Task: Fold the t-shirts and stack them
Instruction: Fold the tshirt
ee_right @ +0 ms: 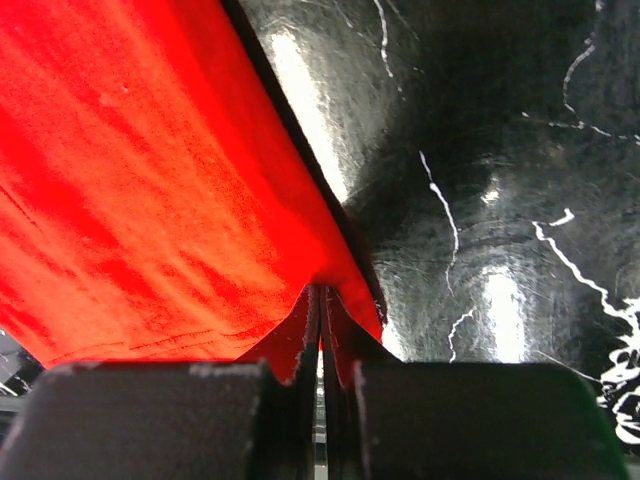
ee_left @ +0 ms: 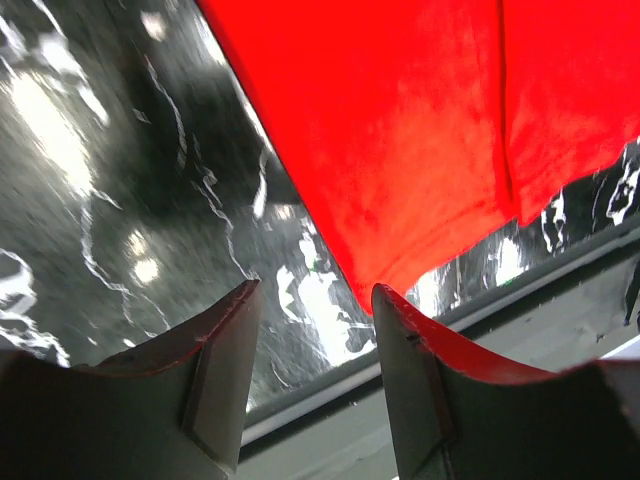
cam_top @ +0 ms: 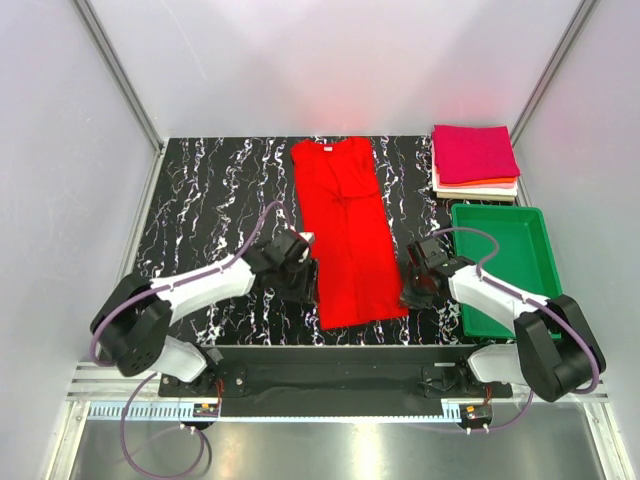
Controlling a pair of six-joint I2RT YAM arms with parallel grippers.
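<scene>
The bright red t-shirt (cam_top: 345, 235) lies as a long folded strip down the middle of the black marbled table (cam_top: 210, 200). My left gripper (cam_top: 300, 282) is open and empty, low beside the shirt's near left corner. In the left wrist view, the left gripper (ee_left: 315, 290) has the shirt's corner (ee_left: 420, 130) just beyond its right fingertip. My right gripper (cam_top: 415, 292) is at the shirt's near right edge. In the right wrist view, the right gripper (ee_right: 322, 292) is shut on the red cloth (ee_right: 150, 180). Folded magenta (cam_top: 475, 152), orange and white shirts are stacked at the far right.
A green plastic tray (cam_top: 505, 262) stands on the right, just in front of the folded stack and partly under my right arm. The table's near metal edge (ee_left: 420, 340) runs close behind the left fingers. Grey walls enclose the table.
</scene>
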